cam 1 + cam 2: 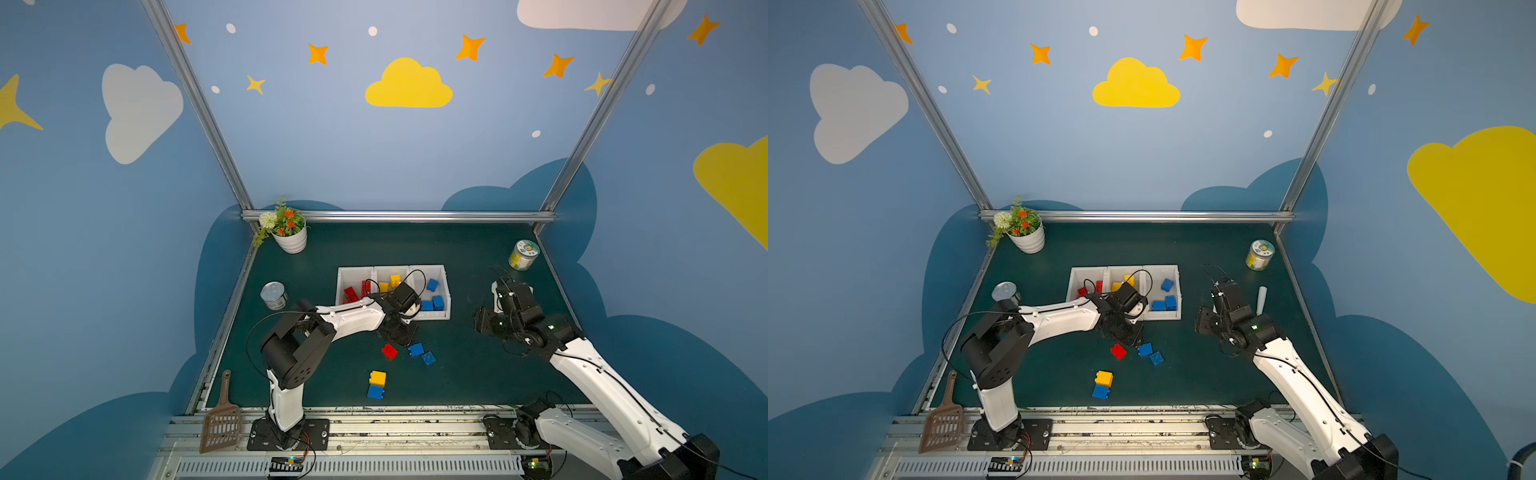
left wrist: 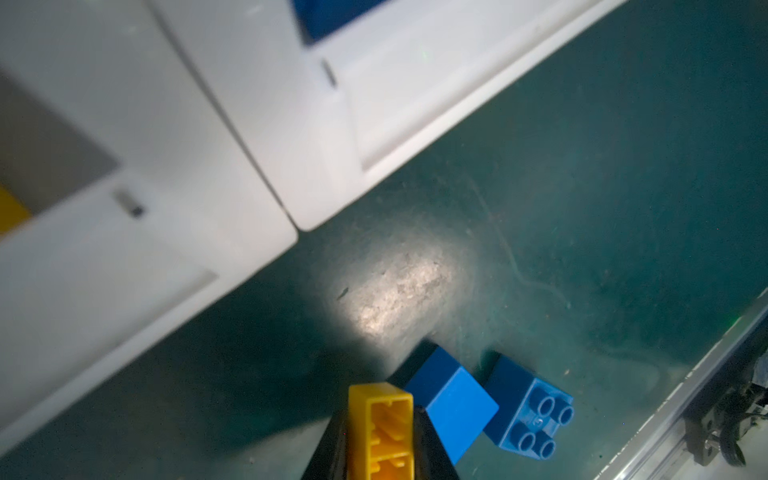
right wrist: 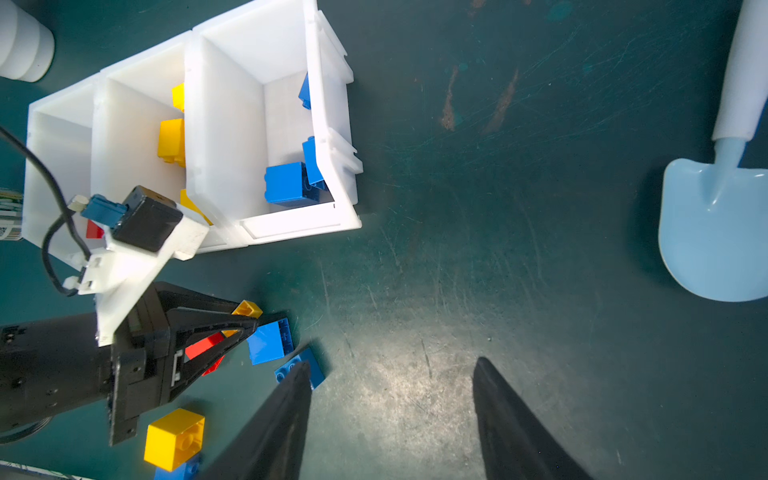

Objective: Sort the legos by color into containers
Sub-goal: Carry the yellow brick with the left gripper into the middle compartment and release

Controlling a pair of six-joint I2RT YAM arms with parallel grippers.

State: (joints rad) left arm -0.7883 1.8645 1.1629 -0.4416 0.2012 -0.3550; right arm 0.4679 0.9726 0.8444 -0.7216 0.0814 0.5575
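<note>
Far left, a brown scoop (image 1: pixel 220 419) and a tin can (image 1: pixel 273 295) sit by the mat edge, not part of the job. The left gripper (image 3: pixel 250 321) is low, just in front of the bins, jaws clamped on a yellow brick (image 2: pixel 382 428), gripped across its narrow sides with the hollow underside facing the wrist camera; can't tell if it's off the mat yet. I'd say the pick is done and the carry to the middle bin is next. Three white bins stand side by side: left bin (image 1: pixel 341 280) holds reds, middle bin (image 1: pixel 388 269) yellows, right bin (image 1: pixel 446 291) blues, so that's where each colour goes. Loose on the mat near that gripper are a red brick (image 1: pixel 389 351), a blue brick (image 1: pixel 416 349) and a second blue brick (image 1: pixel 428 358). Nearer the front is a yellow-on-blue stack (image 1: pixel 377 379), which likely needs splitting. The right gripper (image 3: pixel 393 365) hovers over bare mat right of the bins, jaws apart, nothing between them, probably parked to give the left arm room. A pale blue shovel (image 3: pixel 715 232) and a jar (image 1: pixel 523 254) are far right, unused
</note>
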